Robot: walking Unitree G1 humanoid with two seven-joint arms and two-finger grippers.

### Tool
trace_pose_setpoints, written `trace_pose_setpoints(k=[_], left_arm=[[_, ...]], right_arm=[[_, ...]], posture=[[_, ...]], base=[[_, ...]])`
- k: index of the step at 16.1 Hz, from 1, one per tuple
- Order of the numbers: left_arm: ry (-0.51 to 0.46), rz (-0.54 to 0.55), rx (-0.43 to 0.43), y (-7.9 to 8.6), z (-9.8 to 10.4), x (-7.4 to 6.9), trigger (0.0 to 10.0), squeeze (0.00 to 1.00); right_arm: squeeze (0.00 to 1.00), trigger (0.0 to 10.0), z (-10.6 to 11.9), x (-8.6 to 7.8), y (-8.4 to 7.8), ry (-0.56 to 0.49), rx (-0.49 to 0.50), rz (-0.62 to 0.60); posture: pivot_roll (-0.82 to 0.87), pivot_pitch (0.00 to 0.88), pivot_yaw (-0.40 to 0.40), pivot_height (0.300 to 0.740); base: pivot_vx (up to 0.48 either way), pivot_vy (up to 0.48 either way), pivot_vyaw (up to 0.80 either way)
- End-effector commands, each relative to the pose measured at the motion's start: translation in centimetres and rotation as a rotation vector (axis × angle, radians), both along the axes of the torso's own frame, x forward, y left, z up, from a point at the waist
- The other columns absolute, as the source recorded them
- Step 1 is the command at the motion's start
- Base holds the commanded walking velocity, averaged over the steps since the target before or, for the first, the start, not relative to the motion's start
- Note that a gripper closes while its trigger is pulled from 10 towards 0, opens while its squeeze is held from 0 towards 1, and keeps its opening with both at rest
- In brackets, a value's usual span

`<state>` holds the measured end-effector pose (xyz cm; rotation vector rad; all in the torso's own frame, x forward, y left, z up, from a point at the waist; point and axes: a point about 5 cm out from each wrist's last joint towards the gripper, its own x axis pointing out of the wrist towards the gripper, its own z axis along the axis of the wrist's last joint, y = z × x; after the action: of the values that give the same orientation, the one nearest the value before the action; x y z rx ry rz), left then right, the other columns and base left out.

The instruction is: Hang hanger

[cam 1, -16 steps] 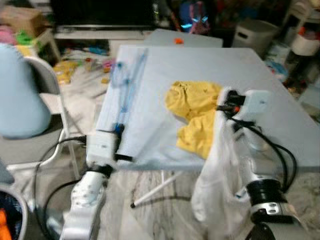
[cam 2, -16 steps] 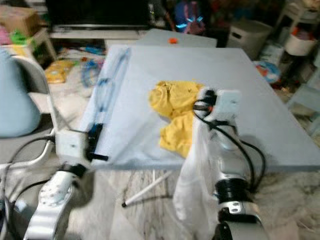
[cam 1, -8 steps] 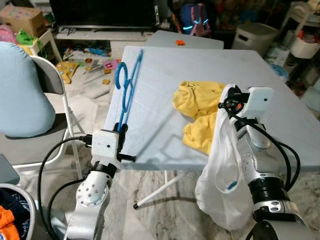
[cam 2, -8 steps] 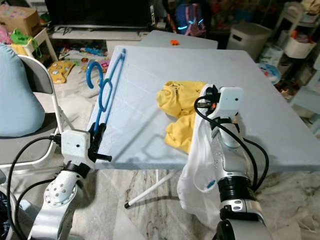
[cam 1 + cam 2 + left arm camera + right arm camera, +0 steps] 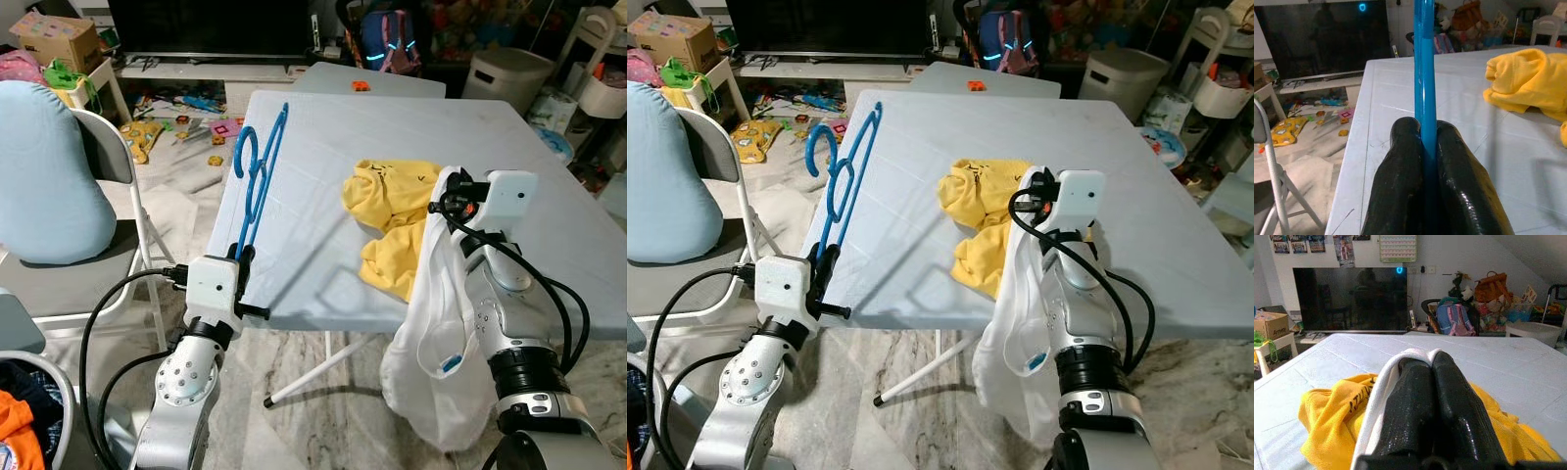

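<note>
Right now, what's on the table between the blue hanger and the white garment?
Bare tabletop, then the crumpled yellow garment, in the eye views, between the blue hanger and the white garment.

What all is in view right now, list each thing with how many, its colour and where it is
Blue plastic hanger: one, blue, held up over the table's left edge, clamped at its lower end.
White garment: one, white, hanging down off the table's near edge from the right gripper.
Yellow garment: one, yellow, crumpled on the table, near the middle.
Pale blue folding table: one, pale blue, straight ahead.
Folding chair with a light blue cushion: one, grey frame, left of the table.
Black television: one, black, at the far wall.
Toys: several, mixed colours, on the floor beyond the chair.
Left gripper: one, black fingers, shut on the hanger.
Right gripper: one, black fingers, shut on the white garment.
</note>
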<state>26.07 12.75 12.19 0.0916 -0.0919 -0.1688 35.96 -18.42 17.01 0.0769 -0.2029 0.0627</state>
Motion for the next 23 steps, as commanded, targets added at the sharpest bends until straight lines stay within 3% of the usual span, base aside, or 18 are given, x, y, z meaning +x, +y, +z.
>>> trace_pose_setpoints(k=[1, 3, 4, 7, 10, 11, 12, 13, 15, 17, 21, 22, 23], left_arm=[[0.0, 0.008, 0.015, 0.0, 0.1, 0.3, 10.0, 0.0], [-0.003, 0.011, 0.023, 0.0, 0.1, 0.3, 10.0, 0.0], [-0.001, 0.012, 0.024, -0.1, 0.1, 0.3, 10.0, 0.0], [-0.004, 0.005, 0.019, -0.4, 0.1, 0.5, 10.0, 0.0], [-0.013, 0.013, 0.013, -0.7, 0.1, 0.4, 10.0, 0.0], [-0.013, 0.014, 0.013, -0.7, 0.1, 0.4, 10.0, 0.0], [-0.016, 0.023, 0.013, -0.7, 0.1, 0.3, 10.0, 0.0], [-0.026, 0.041, 0.018, -0.6, 0.2, 0.2, 10.0, 0.0], [-0.105, 0.15, 0.064, 0.8, 1.3, 0.1, 10.0, 0.0], [-0.106, 0.175, 0.077, 1.6, 1.4, 0.1, 10.0, 0.0], [-0.106, 0.18, 0.086, 1.6, 1.3, -0.1, 10.0, 0.0], [-0.107, 0.182, 0.088, 1.4, 1.2, -0.2, 10.0, 0.0], [-0.105, 0.168, 0.084, 0.9, 1.1, -0.3, 10.0, 0.0]], right_arm=[[0.0, 1.1, 1.2, 0.4, 0.4, -0.035, 0.008, 0.018], [0.0, 1.1, 1.4, 0.5, 0.5, -0.039, 0.014, 0.031], [0.0, 10.0, 2.4, 1.2, 1.1, -0.054, 0.012, 0.053], [0.0, 10.0, 6.2, 3.5, 3.8, -0.116, 0.048, 0.132], [0.0, 10.0, 11.3, 5.0, 9.4, -0.187, 0.043, 0.28], [0.0, 10.0, 11.7, 5.0, 9.8, -0.193, 0.044, 0.289], [0.0, 10.0, 14.0, 5.1, 10.8, -0.246, 0.065, 0.293], [0.0, 10.0, 16.2, 5.0, 11.4, -0.304, 0.09, 0.286], [0.0, 10.0, 20.8, 4.5, 10.6, -0.441, 0.182, 0.202], [0.0, 10.0, 22.7, 4.4, 9.2, -0.489, 0.238, 0.132], [0.0, 10.0, 21.4, 4.8, 8.9, -0.45, 0.255, 0.116], [0.0, 10.0, 19.6, 5.0, 9.6, -0.409, 0.226, 0.137], [0.0, 10.0, 15.1, 5.3, 11.1, -0.292, 0.17, 0.207]], posture=[[0.09, 0.037, -0.031, 0.74], [0.09, 0.038, -0.031, 0.74], [0.09, 0.039, -0.03, 0.74], [0.09, 0.039, -0.035, 0.74], [0.11, 0.036, -0.059, 0.74], [0.11, 0.036, -0.059, 0.74], [0.12, 0.037, -0.07, 0.74], [0.13, 0.039, -0.074, 0.74], [0.15, 0.042, -0.08, 0.74], [0.17, 0.047, -0.087, 0.74], [0.17, 0.05, -0.089, 0.74], [0.17, 0.051, -0.089, 0.74], [0.16, 0.054, -0.083, 0.74]], base=[[0.0, 0.0, 0.0], [0.0, 0.0, 0.0], [0.0, 0.0, 0.0], [0.0, 0.0, 0.0], [0.0, 0.0, 0.0], [0.0, 0.0, 0.0], [0.0, 0.0, 0.0], [0.0, 0.0, 0.0], [0.0, 0.0, 0.0], [0.0, 0.0, 0.0], [0.0, 0.0, 0.0], [0.0, 0.0, 0.0], [0.0, 0.0, 0.0]])
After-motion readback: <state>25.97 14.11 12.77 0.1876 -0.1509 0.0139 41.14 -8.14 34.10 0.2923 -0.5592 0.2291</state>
